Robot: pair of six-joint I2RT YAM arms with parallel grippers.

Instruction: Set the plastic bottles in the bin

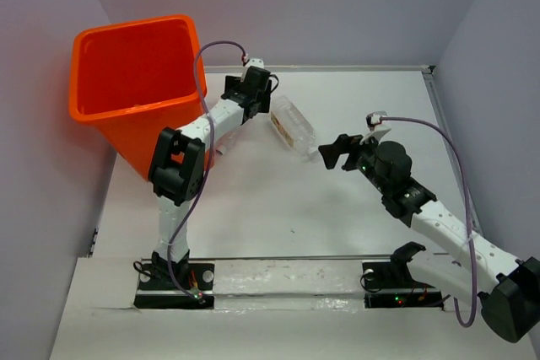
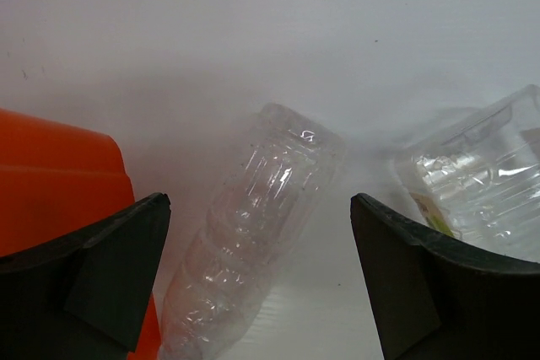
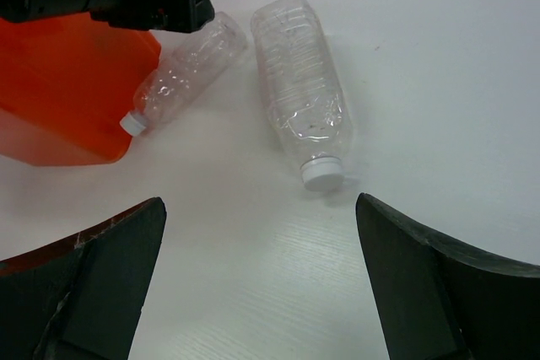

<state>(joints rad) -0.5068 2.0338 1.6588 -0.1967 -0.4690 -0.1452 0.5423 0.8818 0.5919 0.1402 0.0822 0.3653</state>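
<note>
left gripper [image 2: 260,204] is open over a small bottle [image 3: 181,73] just beside the bin [image 3: 59,82]. right gripper [image 3: 261,204] open too — facing a larger bottle [image 3: 299,82].

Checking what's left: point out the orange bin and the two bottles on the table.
orange bin [image 1: 142,139], top view, near wall
larger bottle [image 3: 299,82], right wrist view, ribbed body
smaller bottle [image 3: 181,73], right wrist view, body

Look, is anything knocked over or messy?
Yes. A small bottle lies on its side right beside the bin, and a bigger bottle lies next to it. Both are on the table, not inside the bin. Nothing looks spilled.
</note>
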